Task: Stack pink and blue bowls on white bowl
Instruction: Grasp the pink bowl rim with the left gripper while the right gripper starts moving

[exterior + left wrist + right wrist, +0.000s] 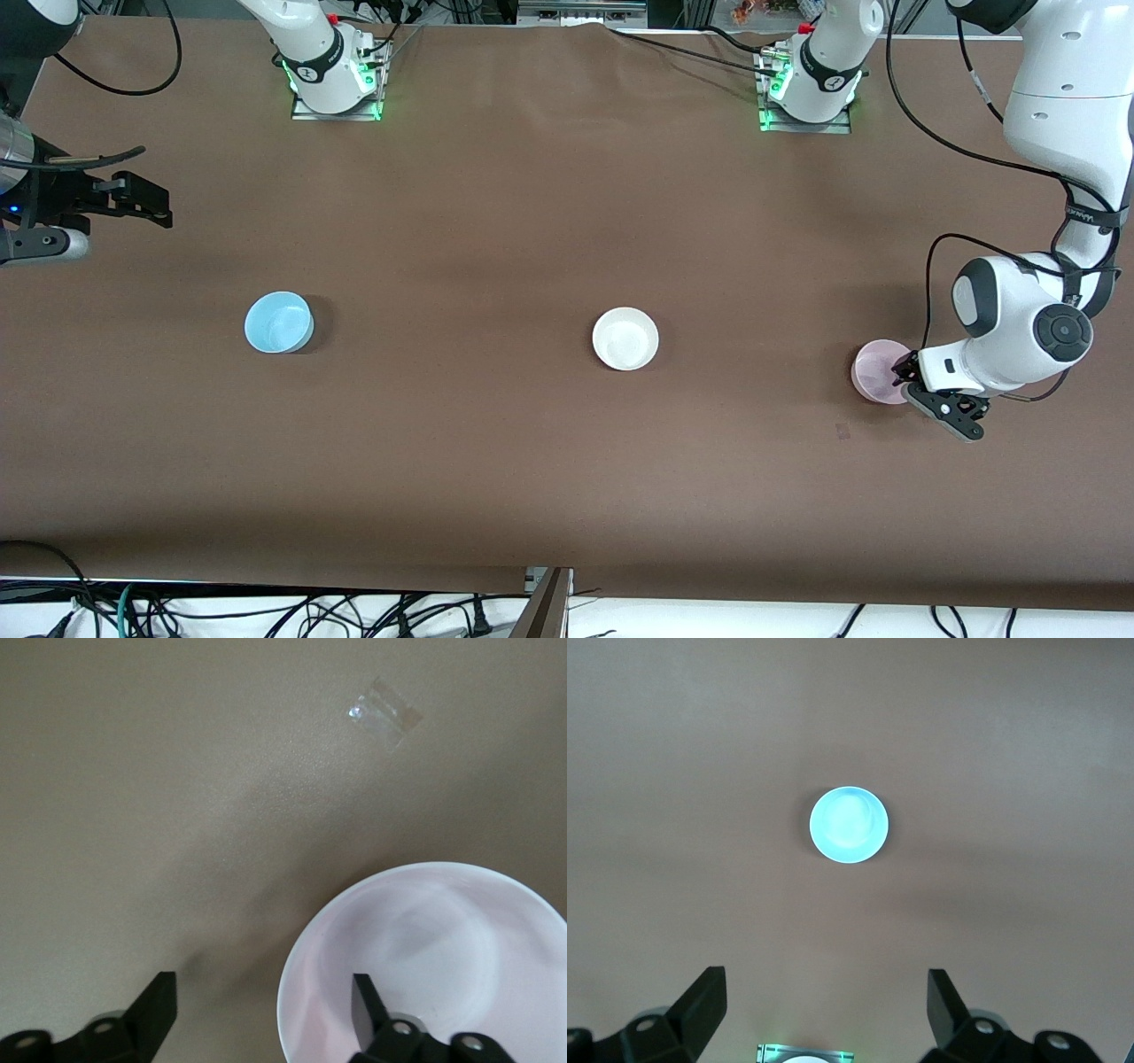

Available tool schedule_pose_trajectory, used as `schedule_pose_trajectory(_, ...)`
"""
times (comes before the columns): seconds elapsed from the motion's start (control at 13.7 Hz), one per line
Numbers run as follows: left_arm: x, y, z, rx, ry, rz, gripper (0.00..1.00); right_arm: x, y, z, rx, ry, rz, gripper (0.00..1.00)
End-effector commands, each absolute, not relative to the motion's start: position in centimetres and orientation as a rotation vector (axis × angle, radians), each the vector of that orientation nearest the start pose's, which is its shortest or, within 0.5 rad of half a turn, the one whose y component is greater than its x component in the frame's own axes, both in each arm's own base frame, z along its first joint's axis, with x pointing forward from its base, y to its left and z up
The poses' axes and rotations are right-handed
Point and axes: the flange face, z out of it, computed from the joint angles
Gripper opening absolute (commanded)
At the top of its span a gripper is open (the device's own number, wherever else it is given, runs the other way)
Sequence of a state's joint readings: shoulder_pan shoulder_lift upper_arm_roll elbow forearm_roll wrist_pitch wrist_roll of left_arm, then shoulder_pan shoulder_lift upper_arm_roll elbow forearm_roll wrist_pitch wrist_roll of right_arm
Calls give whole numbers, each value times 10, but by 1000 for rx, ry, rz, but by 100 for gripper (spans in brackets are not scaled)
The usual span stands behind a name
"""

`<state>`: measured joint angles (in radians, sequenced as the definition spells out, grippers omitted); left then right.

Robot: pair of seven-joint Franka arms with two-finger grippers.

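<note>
Nearest us, the left end effector [930, 396] straddles the pink bowl's [877, 372] rim, one finger inside, jaws apart, nothing gripped yet, set for a rim pinch. Mid-desk sits the white bowl [625, 338]. The right end effector [133, 199] waits wide open, high over the blue bowl [278, 322].

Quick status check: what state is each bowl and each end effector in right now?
Pale pink plastic bowl: upright, on table, one finger inside its rim.
Light blue plastic bowl: upright, alone.
Plain white plastic bowl: upright, empty.
Left end effector: open, straddling pink rim.
Right end effector: open, waiting high.
</note>
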<state>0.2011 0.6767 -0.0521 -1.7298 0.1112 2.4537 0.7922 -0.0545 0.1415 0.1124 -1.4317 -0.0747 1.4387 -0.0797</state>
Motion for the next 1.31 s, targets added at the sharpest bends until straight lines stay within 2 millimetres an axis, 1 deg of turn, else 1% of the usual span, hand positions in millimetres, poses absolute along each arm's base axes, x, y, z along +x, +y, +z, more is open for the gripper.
schedule_pose_trajectory(0.0, 668, 103, 202, -2859, 1140, -37, 38, 589, 18, 595, -3162, -190, 223, 100)
schedule_pose_trajectory(0.07, 668, 102, 203, -2852, 1155, -36, 19, 589, 20, 595, -3159, -191, 220, 100)
schedule_pose_trajectory(0.15, 667, 103, 203, -2856, 1156, -23, 3, 589, 26, 594, -3155, -191, 224, 100)
schedule_pose_trajectory(0.22, 666, 103, 203, -2859, 1157, -12, 0, 589, 30, 591, -3155, -201, 229, 100)
schedule_pose_trajectory(0.36, 667, 102, 205, -2858, 1159, -14, 0, 591, 30, 581, -3151, -201, 272, 100)
schedule_pose_trajectory(0.51, 666, 101, 206, -2858, 1165, -6, 0, 593, 25, 573, -3144, -204, 299, 100)
schedule_pose_trajectory(0.58, 664, 93, 206, -2859, 1223, 38, 0, 594, 20, 571, -3146, -189, 301, 100)
schedule_pose_trajectory(0.66, 664, 85, 219, -2845, 1292, 73, 0, 598, 18, 563, -3142, -190, 323, 100)
schedule_pose_trajectory(0.73, 664, 73, 237, -2843, 1328, 93, 0, 599, 14, 560, -3139, -182, 335, 100)
schedule_pose_trajectory(0.8, 665, 50, 256, -2848, 1366, 103, 0, 600, 15, 556, -3138, -185, 344, 100)
schedule_pose_trajectory(0.87, 666, 32, 274, -2861, 1368, 122, 0, 602, 18, 552, -3142, -197, 350, 100)
schedule_pose_trajectory(0.95, 667, 12, 288, -2885, 1347, 169, 0, 607, 19, 544, -3147, -196, 362, 100)
schedule_pose_trajectory(1.02, 670, -9, 305, -2916, 1287, 202, 0, 611, 19, 533, -3146, -189, 386, 100)
schedule_pose_trajectory(1.09, 671, -32, 319, -2970, 1185, 246, 0, 615, 15, 520, -3137, -187, 414, 100)
schedule_pose_trajectory(1.16, 671, -60, 332, -3010, 1082, 287, 0, 620, 12, 507, -3125, -185, 440, 100)
schedule_pose_trajectory(1.24, 665, -90, 339, -3048, 951, 334, 0, 625, 13, 497, -3119, -186, 436, 99)
